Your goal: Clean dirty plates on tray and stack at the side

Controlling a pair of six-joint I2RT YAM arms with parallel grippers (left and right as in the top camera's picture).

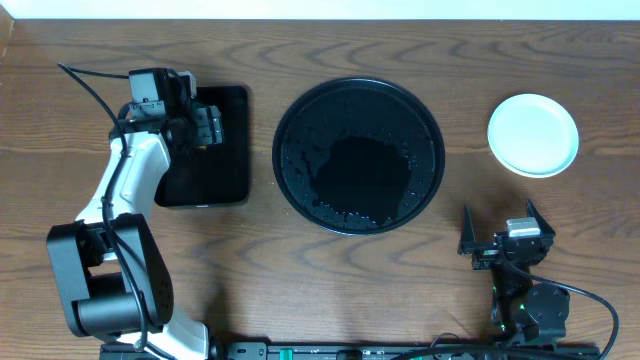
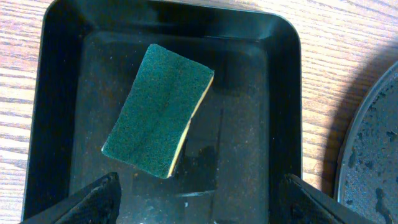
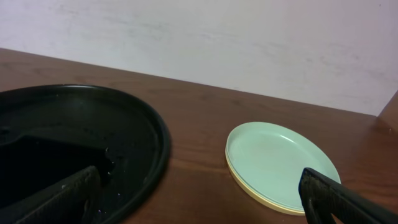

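Stacked plates (image 1: 533, 135) lie at 3 o'clock from the tray (image 1: 290, 120); left gripper (image 2: 202, 202) wide above sponge (image 2: 158, 109), right gripper (image 1: 499, 215) wide, empty.

A: Is there any writing, label, brand or number to read here?

B: None. The green sponge (image 2: 158, 109) has a plain scouring face, and the rectangular tray (image 2: 283, 93) under it is bare black.

A: What about the round tray (image 1: 400, 110)?

B: It shows only wet gloss, with no mark on its rim or floor.

A: And the stacked plates (image 1: 533, 135) at its 3 o'clock?

B: They have plain glaze and nothing printed on them. The arm housings at 9 o'clock and 5 o'clock are too small to show any lettering.
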